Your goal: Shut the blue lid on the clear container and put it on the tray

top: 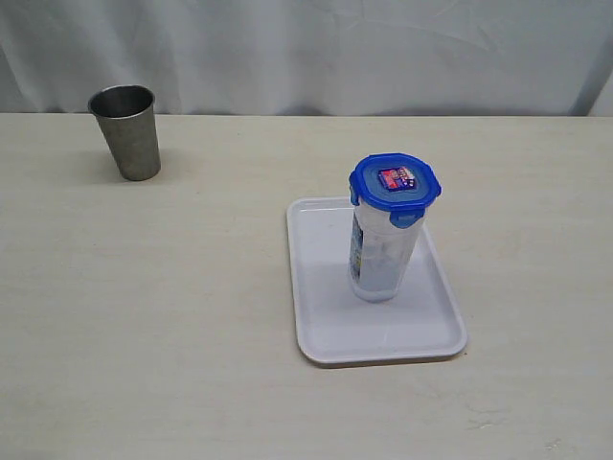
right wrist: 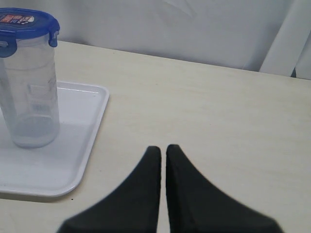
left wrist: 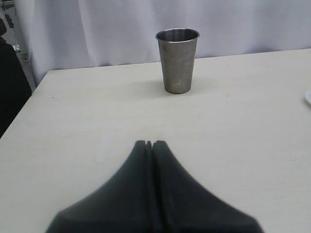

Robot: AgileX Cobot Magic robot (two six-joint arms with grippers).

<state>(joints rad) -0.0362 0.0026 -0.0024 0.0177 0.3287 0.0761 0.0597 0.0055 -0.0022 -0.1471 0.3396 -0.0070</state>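
Observation:
The clear container (top: 381, 257) stands upright on the white tray (top: 330, 331), with the blue lid (top: 395, 182) sitting on top of it. From the right wrist view the container (right wrist: 30, 92), its lid (right wrist: 26, 24) and the tray (right wrist: 73, 145) lie off to one side. My right gripper (right wrist: 163, 148) is shut with a hairline gap and holds nothing, hovering over bare table beside the tray. My left gripper (left wrist: 150, 143) is shut and empty, well away from the tray. Neither gripper shows in the exterior view.
A steel tumbler cup (top: 126, 131) stands at the far left of the table, straight ahead of my left gripper as the cup (left wrist: 178, 60). A white curtain (top: 306, 48) hangs behind the table. The table's side edge (left wrist: 24, 104) shows in the left wrist view.

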